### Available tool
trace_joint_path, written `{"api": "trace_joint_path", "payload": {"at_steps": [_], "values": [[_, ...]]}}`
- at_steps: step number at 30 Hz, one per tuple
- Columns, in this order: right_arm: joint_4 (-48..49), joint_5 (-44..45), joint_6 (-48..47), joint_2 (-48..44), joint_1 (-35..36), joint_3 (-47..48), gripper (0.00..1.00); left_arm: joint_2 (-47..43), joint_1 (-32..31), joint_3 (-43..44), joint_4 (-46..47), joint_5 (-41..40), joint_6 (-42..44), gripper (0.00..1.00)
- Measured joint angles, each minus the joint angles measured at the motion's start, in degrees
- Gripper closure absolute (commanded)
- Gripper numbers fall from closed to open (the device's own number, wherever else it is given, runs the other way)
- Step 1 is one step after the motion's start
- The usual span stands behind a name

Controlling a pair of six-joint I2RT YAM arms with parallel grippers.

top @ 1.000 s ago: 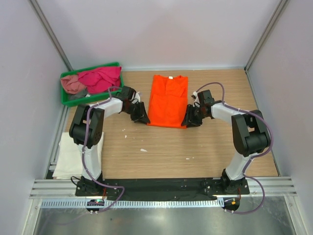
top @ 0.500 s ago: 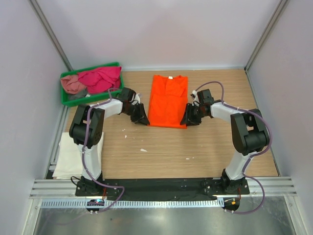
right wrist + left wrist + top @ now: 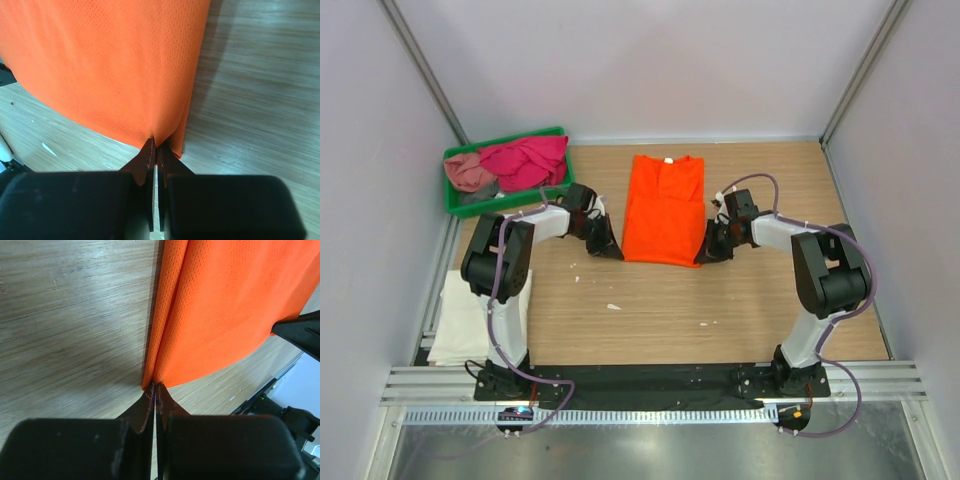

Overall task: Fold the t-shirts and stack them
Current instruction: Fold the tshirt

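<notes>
While the left end effector point(image 3: 154, 387) and right end effector point(image 3: 156, 144) pinch its near corners, the orange t-shirt point(image 3: 663, 205) lies folded narrow.

A wood-grain table point(image 3: 660, 310) fills the middle, boxed by plain pale walls point(image 3: 640, 70) at 9, 12 and 3 o'clock. Metal posts point(image 3: 421, 65) rise at 11 and 1. A slotted rail point(image 3: 650, 415) runs along 6 o'clock.

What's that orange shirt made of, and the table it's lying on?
The bright orange t-shirt looks like thin, matte sports mesh, probably synthetic: tiny regular holes cover it. The light brown table looks like wood or wood-effect laminate: streaky grain, smooth surface.
</notes>
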Motion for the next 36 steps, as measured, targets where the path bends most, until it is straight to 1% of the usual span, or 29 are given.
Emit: {"api": "trace_joint_path", "payload": {"at_steps": [7,9,10,12,13,15,16,17,20,23,26,29,33,36], "values": [[-0.4,0.2,0.3,-1.9,-0.1,-2.2,0.97,-2.3,0.1,-4.4,2.5,0.4,-2.1,1.00],[-0.8,-0.2,0.3,-2.2,-0.1,-2.7,0.91,-3.5,0.1,-6.3,2.7,0.4,-2.4,1.00],[-1.2,-0.5,0.3,-2.2,-0.1,-2.7,0.78,-4.1,0.1,-7.1,2.8,0.6,-2.4,0.89],[-1.8,-0.9,0.5,-2.4,-0.2,-2.7,0.68,-4.8,0.0,-8.0,2.9,1.1,-2.6,0.72],[-2.1,-0.8,0.5,-2.7,-0.2,-2.7,0.61,-5.4,0.0,-8.5,3.0,1.6,-3.0,0.63],[-3.3,-0.2,0.5,-3.7,-0.4,-2.6,0.55,-7.1,0.0,-9.3,2.8,0.9,-2.9,0.56],[-3.9,0.5,0.5,-4.1,-0.6,-2.4,0.54,-8.1,0.0,-9.6,2.3,0.3,-2.8,0.55],[-4.6,1.1,0.6,-4.2,-0.9,-1.9,0.52,-8.9,0.0,-9.6,2.1,-0.2,-2.6,0.55],[-6.3,3.3,0.9,-4.0,-2.1,1.3,0.52,-10.4,0.0,-7.7,1.2,-1.4,-1.4,0.55],[-7.2,5.1,1.0,-1.8,-3.3,7.4,0.52,-8.8,0.2,-1.6,0.9,-1.8,-0.3,0.56],[-6.9,6.1,1.0,2.7,-4.0,14.8,0.51,-4.3,0.7,6.7,2.3,-1.7,0.0,0.56],[-6.8,6.5,1.0,7.4,-4.4,20.7,0.48,0.4,1.3,13.0,3.9,-1.9,0.8,0.54],[-7.4,6.5,1.0,13.2,-4.4,27.2,0.47,6.4,1.8,19.1,4.1,-2.9,1.7,0.53],[-7.7,6.5,0.9,16.5,-4.4,30.9,0.47,9.3,2.0,21.5,4.0,-3.4,2.4,0.52]]}}
